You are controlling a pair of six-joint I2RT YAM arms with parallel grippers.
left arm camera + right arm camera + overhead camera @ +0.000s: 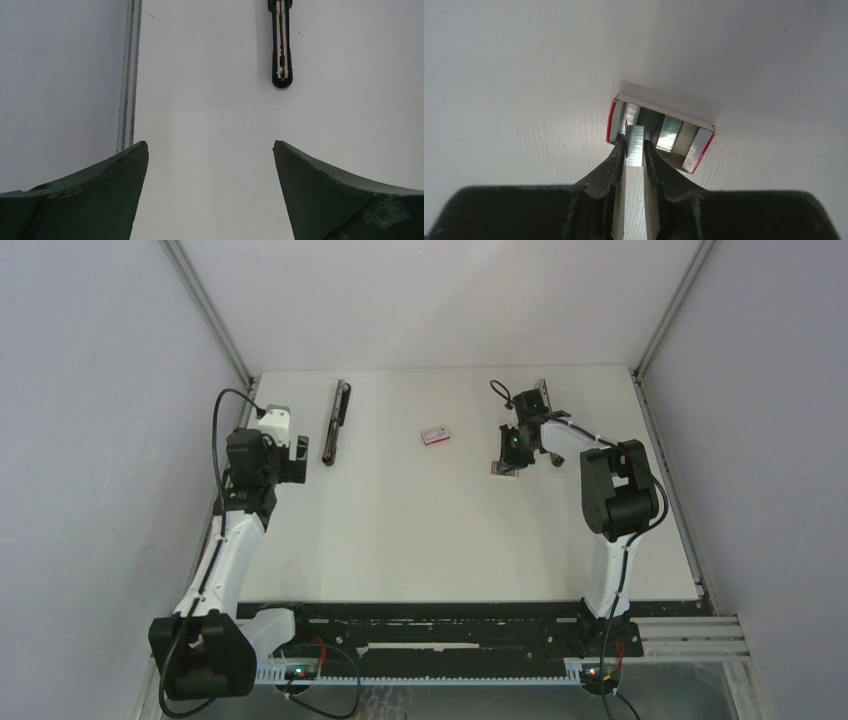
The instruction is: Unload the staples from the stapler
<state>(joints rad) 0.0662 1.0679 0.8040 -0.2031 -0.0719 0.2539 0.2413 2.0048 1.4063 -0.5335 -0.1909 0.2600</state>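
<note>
The right gripper (635, 144), clamped on a staple strip (635, 150), holds it at the staple tray (664, 109) toward the far edge; releasing it there likely comes next. The left gripper (210, 155) has its fingers apart.

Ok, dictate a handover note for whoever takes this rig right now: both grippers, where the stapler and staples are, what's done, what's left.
Left gripper: open, empty, short of the stapler, which lies opened out flat at the far left.
Right gripper: shut on a strip of staples, tip at an open red-edged tray holding more strips.
A small red-and-white box lies between stapler and tray.
Done: stapler open, one strip in hand at the tray.
Left: release it into the tray, probably; whether the stapler's channel holds any staples cannot be told.
</note>
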